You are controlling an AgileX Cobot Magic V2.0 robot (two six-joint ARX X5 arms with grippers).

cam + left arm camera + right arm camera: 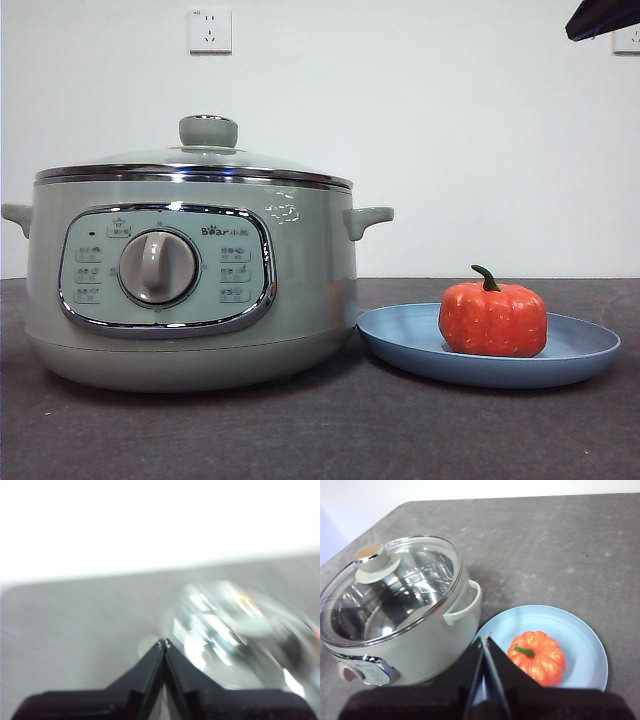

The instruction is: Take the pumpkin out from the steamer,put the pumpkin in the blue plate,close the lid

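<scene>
The steamer (190, 285) was the largest thing on the table (330, 430), standing with its control panel toward the front camera. The lid (390, 587) sat level on its chrome rim all the way round, with the knob (208, 131) upright at the centre, so as far as I could judge the pot was closed.

Just beside the steamer, on the side of its handle, lay the blue plate (590, 350), its near edge almost touching the pot's base. The pumpkin (493, 318) rested inside the plate, upright, green stem pointing up and curling slightly.

My right gripper (485, 639) hung high toward the side of the plate away from the pot, jaws pressed together and holding nothing. From there the pumpkin lay just off to one side and below, the lid's knob farther away on the other side. This was the nearer arm to both plate and pumpkin.

My left gripper (164, 642) was also closed and empty, raised over the table beside the lid, which showed only as a blurred shine in its wrist view.

I judged all three steps done, with neither thing calling for another grasp; what remained was only to draw both arms clear.
</scene>
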